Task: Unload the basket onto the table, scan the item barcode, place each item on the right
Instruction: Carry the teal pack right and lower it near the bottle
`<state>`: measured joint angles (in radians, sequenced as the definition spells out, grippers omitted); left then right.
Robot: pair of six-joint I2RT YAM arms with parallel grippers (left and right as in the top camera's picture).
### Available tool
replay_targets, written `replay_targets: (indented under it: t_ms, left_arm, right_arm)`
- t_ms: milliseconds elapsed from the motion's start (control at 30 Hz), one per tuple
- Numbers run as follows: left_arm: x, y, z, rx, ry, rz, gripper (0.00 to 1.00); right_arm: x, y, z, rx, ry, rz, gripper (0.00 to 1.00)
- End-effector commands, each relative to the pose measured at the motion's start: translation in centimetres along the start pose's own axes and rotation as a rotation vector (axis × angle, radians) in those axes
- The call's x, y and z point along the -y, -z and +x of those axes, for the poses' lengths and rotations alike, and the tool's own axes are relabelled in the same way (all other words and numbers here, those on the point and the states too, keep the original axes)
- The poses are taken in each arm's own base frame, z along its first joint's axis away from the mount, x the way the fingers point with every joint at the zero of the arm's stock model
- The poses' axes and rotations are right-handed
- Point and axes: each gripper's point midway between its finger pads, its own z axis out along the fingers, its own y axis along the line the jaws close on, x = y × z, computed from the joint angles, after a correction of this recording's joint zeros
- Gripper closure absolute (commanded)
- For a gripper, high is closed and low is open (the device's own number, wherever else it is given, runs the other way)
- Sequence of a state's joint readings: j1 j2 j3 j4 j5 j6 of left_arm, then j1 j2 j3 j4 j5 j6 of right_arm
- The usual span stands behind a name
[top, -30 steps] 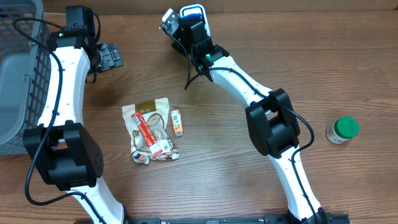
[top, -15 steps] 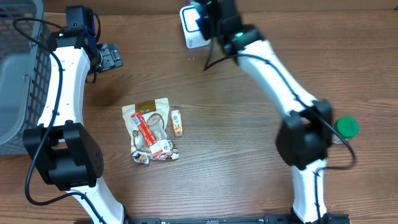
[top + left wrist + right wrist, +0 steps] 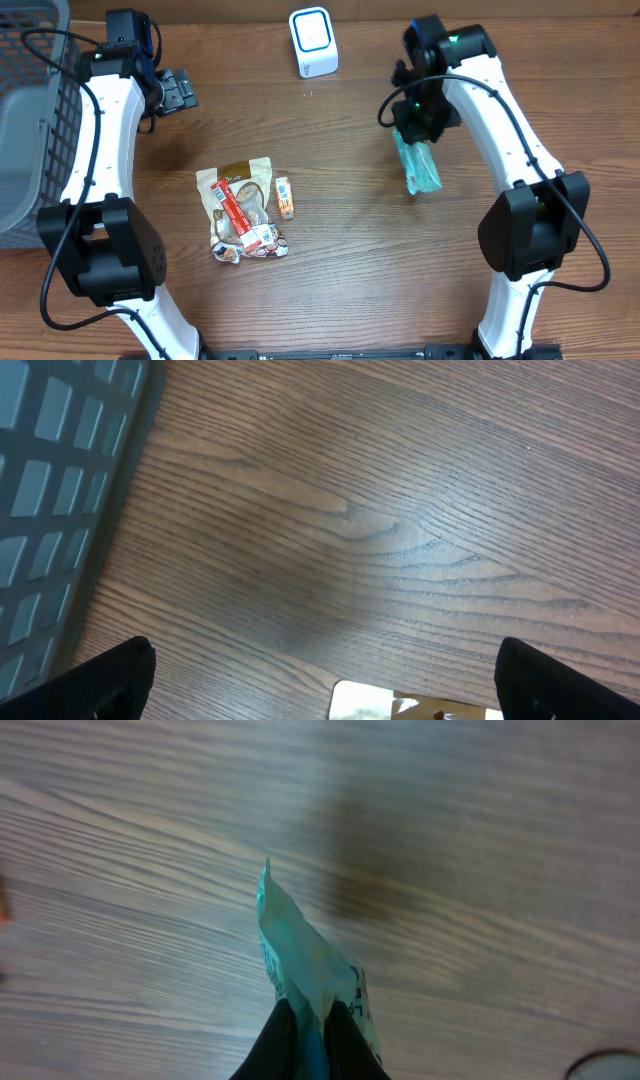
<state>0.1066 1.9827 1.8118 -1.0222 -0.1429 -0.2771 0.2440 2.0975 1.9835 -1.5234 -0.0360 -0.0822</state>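
A teal packet [image 3: 420,167] hangs from my right gripper [image 3: 414,128], right of the table's middle. In the right wrist view the black fingers [image 3: 273,1045] of that gripper [image 3: 312,1040] are shut on the packet [image 3: 305,950], which sticks out over the wood. The white scanner with a blue ring [image 3: 313,41] stands at the back centre, well left of the packet. My left gripper [image 3: 176,90] is open at the back left. Its fingertips [image 3: 112,678] stand wide apart over bare wood, with nothing between them [image 3: 325,672].
A grey mesh basket [image 3: 24,120] fills the left edge, also seen as the basket [image 3: 55,470] in the left wrist view. A pile of snack packs [image 3: 241,212] and a small orange pack [image 3: 285,197] lie left of centre. The top of a snack pack [image 3: 400,708] shows below the left gripper.
My right arm has swung away from the scanner, to the right and toward the front, carrying the teal packet. The left arm has not moved.
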Motion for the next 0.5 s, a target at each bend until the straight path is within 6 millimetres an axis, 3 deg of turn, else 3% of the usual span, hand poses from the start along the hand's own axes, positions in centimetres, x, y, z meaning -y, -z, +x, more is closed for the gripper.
replay_targets:
  t_ms: [0, 167, 267, 367, 400, 467]
  left_arm:
    - [-0.1, 0.7, -0.5, 0.02, -0.005, 0.009, 0.0]
    - [-0.1, 0.7, -0.5, 0.019, -0.005, 0.009, 0.0]
    - [-0.1, 0.7, -0.5, 0.02, -0.005, 0.009, 0.0]
    - [-0.1, 0.7, -0.5, 0.02, -0.005, 0.009, 0.0]
    - [-0.1, 0.7, -0.5, 0.02, -0.005, 0.009, 0.0]
    - [-0.1, 0.7, -0.5, 0.019, -0.005, 0.01, 0.0]
  right_arm:
    - [3.1, -1.6, 1.9, -0.074, -0.073, 0.037, 0.96]
    - [7.4, -3.8, 4.0, -0.149, -0.131, 0.14, 0.96]
    - [9.7, -4.6, 4.9, -0.169, -0.162, 0.199, 0.73]
    - [11.6, -4.9, 5.1, -0.161, -0.197, 0.23, 0.34]
    - [12.0, -4.9, 5.0, -0.154, -0.206, 0.231, 0.27]
    - [12.5, -4.9, 4.6, -0.134, -0.22, 0.232, 0.2]
